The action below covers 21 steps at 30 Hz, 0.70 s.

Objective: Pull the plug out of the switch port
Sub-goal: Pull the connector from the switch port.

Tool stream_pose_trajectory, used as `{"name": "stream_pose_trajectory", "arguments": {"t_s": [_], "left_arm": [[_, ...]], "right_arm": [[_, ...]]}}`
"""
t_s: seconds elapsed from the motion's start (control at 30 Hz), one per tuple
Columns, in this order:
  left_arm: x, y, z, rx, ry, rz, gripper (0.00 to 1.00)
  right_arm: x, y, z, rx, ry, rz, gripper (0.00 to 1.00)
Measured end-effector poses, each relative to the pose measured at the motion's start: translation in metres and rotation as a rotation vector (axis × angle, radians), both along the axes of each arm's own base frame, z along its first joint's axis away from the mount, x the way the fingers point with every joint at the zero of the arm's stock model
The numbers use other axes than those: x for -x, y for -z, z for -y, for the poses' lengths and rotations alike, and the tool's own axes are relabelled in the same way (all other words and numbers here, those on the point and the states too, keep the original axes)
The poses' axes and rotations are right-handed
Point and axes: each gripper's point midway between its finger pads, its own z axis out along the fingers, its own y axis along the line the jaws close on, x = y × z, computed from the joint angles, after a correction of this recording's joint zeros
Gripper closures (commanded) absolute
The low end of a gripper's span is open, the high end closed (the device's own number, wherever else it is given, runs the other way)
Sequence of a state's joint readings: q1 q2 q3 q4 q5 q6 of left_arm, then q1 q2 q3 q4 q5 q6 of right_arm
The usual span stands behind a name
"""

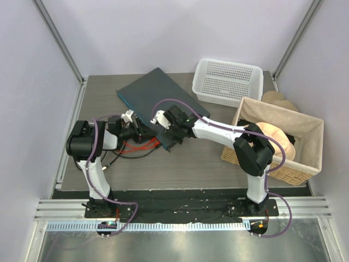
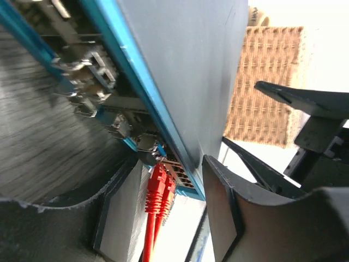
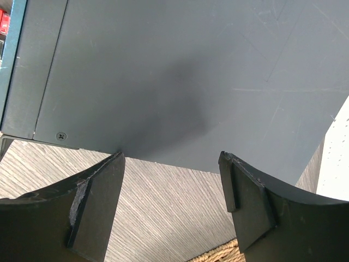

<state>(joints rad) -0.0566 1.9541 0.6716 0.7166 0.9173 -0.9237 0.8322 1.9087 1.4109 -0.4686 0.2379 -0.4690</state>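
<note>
The switch [image 1: 158, 98] is a flat dark slate box lying at an angle on the table, its bluish port edge [image 2: 136, 93] facing my left arm. Two red plugs [image 2: 158, 188] sit side by side with their tips in the sockets, and their red cables [image 1: 143, 146] trail over the table. My left gripper [image 2: 170, 215] is open around these plugs, which lie nearer its left finger [image 2: 117, 218]. My right gripper [image 3: 172, 164] is open with nothing in it, its fingertips [image 3: 109, 169] at the switch's near side edge [image 3: 163, 153].
A white perforated basket [image 1: 228, 82] stands at the back right. A wicker basket [image 1: 272, 147] with a tan padded thing inside fills the right side. Black cables [image 1: 117, 155] lie by the left arm. White walls close in the table.
</note>
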Motion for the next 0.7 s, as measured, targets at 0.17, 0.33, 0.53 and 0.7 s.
{"name": "stream_pose_trajectory", "arguments": {"t_s": [0.17, 0.33, 0.53, 0.7], "left_arm": [[0.001, 0.001, 0.001, 0.038, -0.005, -0.005, 0.49], [0.002, 0.000, -0.002, -0.011, -0.007, 0.016, 0.50], [0.009, 0.001, -0.005, -0.066, 0.014, 0.030, 0.49], [0.011, 0.000, -0.004, -0.073, 0.055, 0.034, 0.47]], "right_arm": [[0.001, 0.000, -0.001, 0.003, -0.003, 0.003, 0.21], [0.001, 0.000, -0.002, 0.017, -0.008, 0.010, 0.21], [0.001, -0.001, -0.003, 0.029, -0.011, 0.012, 0.21], [0.001, -0.001, -0.003, 0.033, -0.013, 0.012, 0.21]]}}
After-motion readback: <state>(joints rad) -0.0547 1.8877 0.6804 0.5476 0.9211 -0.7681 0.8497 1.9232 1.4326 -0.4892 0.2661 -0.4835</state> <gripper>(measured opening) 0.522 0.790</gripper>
